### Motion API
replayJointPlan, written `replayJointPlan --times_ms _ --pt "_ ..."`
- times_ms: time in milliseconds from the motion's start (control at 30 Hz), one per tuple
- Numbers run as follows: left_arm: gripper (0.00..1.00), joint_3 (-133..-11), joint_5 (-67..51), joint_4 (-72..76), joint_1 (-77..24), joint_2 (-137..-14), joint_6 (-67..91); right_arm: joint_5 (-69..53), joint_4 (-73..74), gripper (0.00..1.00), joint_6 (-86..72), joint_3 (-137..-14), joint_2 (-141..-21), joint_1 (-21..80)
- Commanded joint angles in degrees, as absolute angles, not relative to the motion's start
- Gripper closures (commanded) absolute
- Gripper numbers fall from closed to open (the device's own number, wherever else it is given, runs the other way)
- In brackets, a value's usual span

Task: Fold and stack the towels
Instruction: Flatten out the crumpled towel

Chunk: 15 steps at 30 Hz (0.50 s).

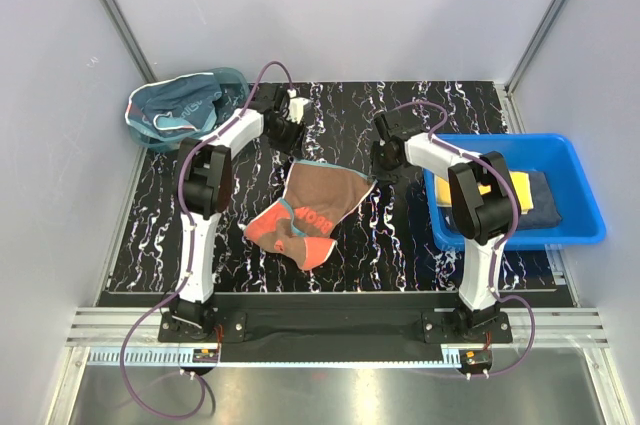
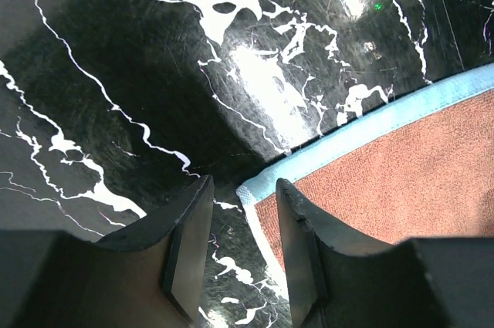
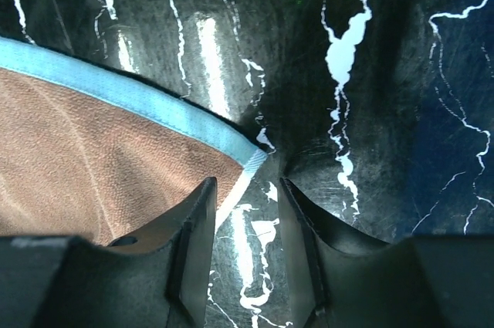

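Brown towel (image 1: 310, 210), with orange-red print and a pale blue hem, lies rumpled in the middle of the worktop (image 1: 420, 245); I count one such. In the blue bin (image 1: 500, 139) I see two more, folded: one yellow towel (image 1: 522, 188) and one dark grey-blue towel (image 1: 548, 195). Left claw (image 2: 244, 184) and right claw (image 3: 247, 183) are both released, jaws apart, one at each far corner of the brown towel.

Glossy marble-patterned tabletop (image 2: 116, 73) mirrors the lights; the brown towel (image 2: 401, 181) is matt, napped cloth with smooth pale-blue binding.
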<state>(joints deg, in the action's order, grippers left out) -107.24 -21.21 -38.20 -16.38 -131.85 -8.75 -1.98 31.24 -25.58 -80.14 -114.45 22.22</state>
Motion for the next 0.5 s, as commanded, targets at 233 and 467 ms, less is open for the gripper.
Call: replayJointPlan --times_ms 233,467 --pt "0.59 -107.8 -21.7 -39.8 -16.2 -131.7 -8.3 -2.8 25.8 0.56 -25.4 -77.7 -115.5 21.3" --pt "0.63 -110.3 -20.4 -41.4 -16.3 -133.6 -7.6 -2.5 25.1 0.57 -23.0 -78.2 -117.6 21.3"
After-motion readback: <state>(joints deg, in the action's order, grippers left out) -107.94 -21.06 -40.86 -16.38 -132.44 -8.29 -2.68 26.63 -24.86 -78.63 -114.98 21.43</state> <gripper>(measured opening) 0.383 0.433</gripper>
